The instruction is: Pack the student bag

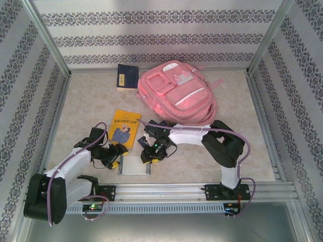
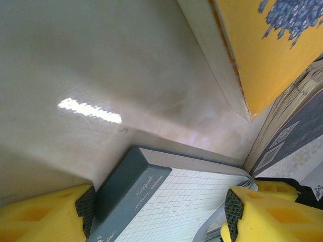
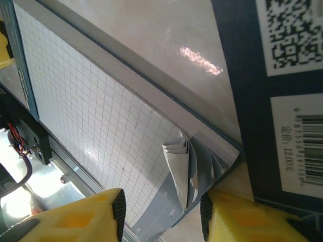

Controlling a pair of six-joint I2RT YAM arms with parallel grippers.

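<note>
Top external: the student bag (image 1: 176,93) lies flat at far centre-right of the table (image 1: 75,111). Front pockets face up, white/grey patch near its top, one strap pokes out at its right. A dark blue book (image 1: 127,76) sits just left of it by the back wall. A yellow book (image 1: 124,128) lies nearer, left of centre, w/ a blue figure on the cover; title too small to read. Near the front edge a grid notepad (image 1: 134,165) lies flat between the two arm tips. The left gripper (image 1: 117,160) is at its left edge, the right gripper (image 1: 146,156) at its upper right corner.

Left wrist: the yellow fingers (image 2: 40,219) stand wide apart either side of the notepad's bound end. One pad is just beside the grey-teal binding strip; the other finger overlaps the opposite edge. Can't tell if the pads press or only straddle. The binding reads "Notepad" in script, w/ a line of smaller print under it, not legible. The yellow book's corner shows at top right.

Right wrist: jaws parted round the notepad's corner, where several sheets curl up. There is a clear gap between the curl and one pad, so nothing is clamped. Just beside that corner lies a second dark blue cover (image 3: 237,75) w/ a QR code, a barcode and a price line ending "12.00"; barcode digits blurred.
</note>
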